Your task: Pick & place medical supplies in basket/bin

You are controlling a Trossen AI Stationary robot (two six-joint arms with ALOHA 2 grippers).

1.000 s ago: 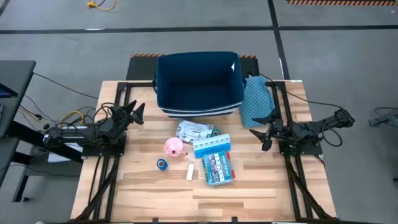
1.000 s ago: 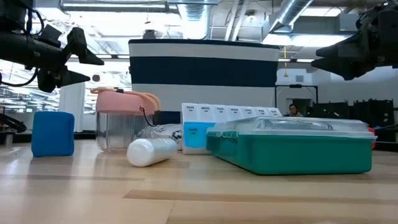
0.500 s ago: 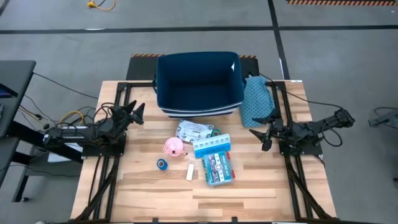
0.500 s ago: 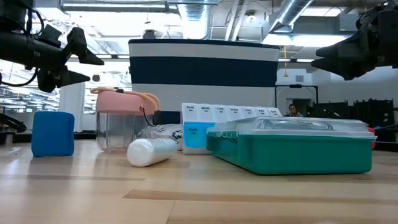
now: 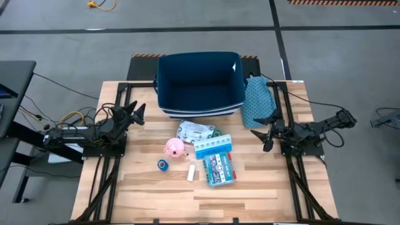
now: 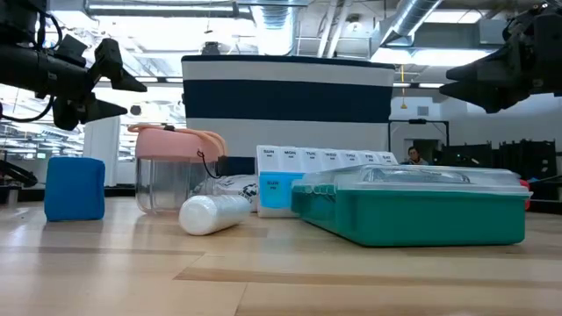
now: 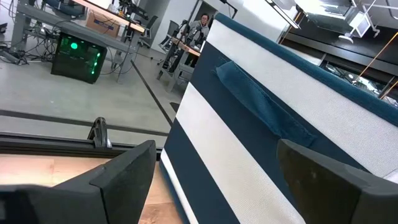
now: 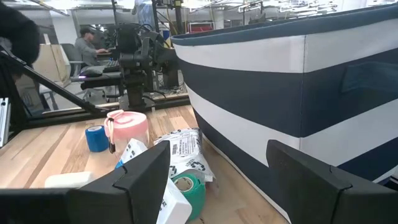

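Navy bin, white-striped base; left gripper, right gripper jaws wide, empty.

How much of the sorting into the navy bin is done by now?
Nothing yet: the striped dark navy fabric bin looks empty. Nothing is in hand; the left gripper and right gripper hang open at the table's sides. The blue tape roll, pink-lidded clear container, light-blue pill organizer and teal plastic case remain on the table.
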